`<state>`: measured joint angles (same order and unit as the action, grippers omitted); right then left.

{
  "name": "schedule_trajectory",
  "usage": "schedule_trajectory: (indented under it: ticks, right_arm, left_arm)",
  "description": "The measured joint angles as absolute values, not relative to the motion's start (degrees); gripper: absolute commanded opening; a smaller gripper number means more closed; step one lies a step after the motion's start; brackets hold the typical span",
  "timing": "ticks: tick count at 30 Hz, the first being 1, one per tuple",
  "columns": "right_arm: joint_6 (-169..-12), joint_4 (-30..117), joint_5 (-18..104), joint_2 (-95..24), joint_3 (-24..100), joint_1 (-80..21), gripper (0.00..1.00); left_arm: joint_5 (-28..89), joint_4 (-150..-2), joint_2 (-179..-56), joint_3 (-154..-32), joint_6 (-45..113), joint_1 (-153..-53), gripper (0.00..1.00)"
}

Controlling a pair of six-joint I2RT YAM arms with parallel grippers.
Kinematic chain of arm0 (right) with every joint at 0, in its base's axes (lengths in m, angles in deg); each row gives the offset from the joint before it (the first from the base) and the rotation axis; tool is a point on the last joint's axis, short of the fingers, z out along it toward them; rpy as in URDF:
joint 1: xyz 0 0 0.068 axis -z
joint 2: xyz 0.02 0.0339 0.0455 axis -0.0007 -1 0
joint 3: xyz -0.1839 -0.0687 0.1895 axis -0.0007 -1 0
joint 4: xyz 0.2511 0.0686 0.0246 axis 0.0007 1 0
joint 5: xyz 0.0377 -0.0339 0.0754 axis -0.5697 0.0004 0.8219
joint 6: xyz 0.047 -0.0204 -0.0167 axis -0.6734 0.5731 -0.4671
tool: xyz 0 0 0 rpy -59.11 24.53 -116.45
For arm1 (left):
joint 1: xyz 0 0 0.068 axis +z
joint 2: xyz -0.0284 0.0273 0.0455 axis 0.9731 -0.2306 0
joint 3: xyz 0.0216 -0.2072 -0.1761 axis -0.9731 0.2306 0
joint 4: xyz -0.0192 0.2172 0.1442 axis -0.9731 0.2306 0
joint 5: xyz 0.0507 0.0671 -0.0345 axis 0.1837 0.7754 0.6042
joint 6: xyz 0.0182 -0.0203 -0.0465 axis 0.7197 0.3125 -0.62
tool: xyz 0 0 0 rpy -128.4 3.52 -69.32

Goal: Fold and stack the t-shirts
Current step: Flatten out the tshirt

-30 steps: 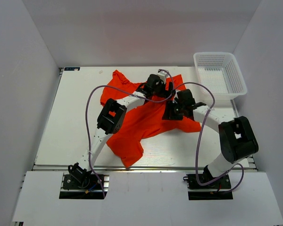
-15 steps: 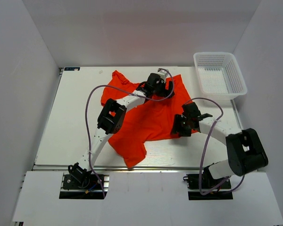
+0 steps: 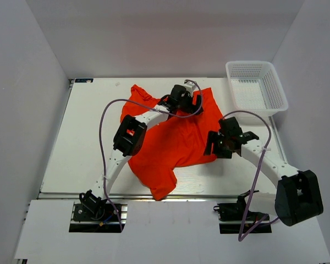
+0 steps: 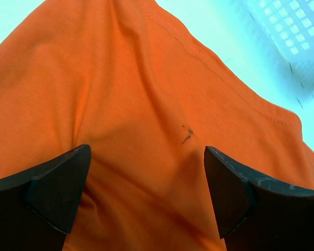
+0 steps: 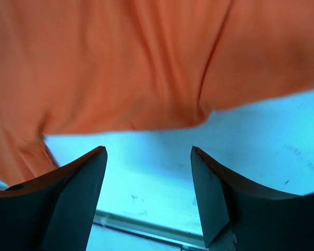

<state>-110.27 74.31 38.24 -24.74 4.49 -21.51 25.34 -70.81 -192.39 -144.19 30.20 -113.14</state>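
We see the orange-red t-shirt (image 3: pixel 173 146) lying rumpled and unfolded mid-bench (image 3: pixel 82 137), with the left arm (image 3: pixel 133 135) lying across it. The left jaws gape wide over its far edge. The right jaws, less wide, hang at its right hem. The white mesh basket (image 3: pixel 257 88) stands apart at the far right.

Bare bench (image 3: pixel 82 137) is noted left of the t-shirt (image 3: pixel 176 146). The far right corner is taken by the basket (image 3: pixel 260 111). The centre is crossed by the left arm (image 3: pixel 131 135), right arm (image 3: pixel 264 157) and looping cables (image 3: pixel 101 132).
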Motion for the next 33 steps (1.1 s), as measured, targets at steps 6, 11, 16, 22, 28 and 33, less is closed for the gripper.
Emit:
schedule_trajectory:
  ticks: [6,11,16,22,28,33]
  right_arm:
    - [-110.47,72.1,30.74,-28.33,13.1,-19.92,0.74]
    - [-111.67,68.12,27.66,-29.92,11.31,-15.81,0.74]
    - [-111.67,62.86,29.7,-32.41,8.01,-12.23,0.74]
    - [-111.13,57.65,32.25,-35.93,6.72,-9.45,0.74]
    - [-111.23,54.4,33.7,-39.65,4.88,-6.61,0.74]
    - [-111.76,52.95,34.57,-39.56,4.44,-4.25,0.77]
  left_arm:
    - [20.22,-71.62,-190.36,-140.5,32.96,-112.37,1.0]
    - [21.16,-67.73,-182.47,-130.86,33.9,-112.72,1.0]
    - [24.14,-62.29,-175.58,-123.54,33.87,-113.62,1.0]
    - [28.66,-60.23,-162.93,-108.98,33.31,-113.93,1.0]
    - [35.11,-59.79,-149.42,-96.57,31.58,-113.07,1.0]
    - [39.74,-59.6,-146.38,-90.88,28.67,-112.75,1.0]
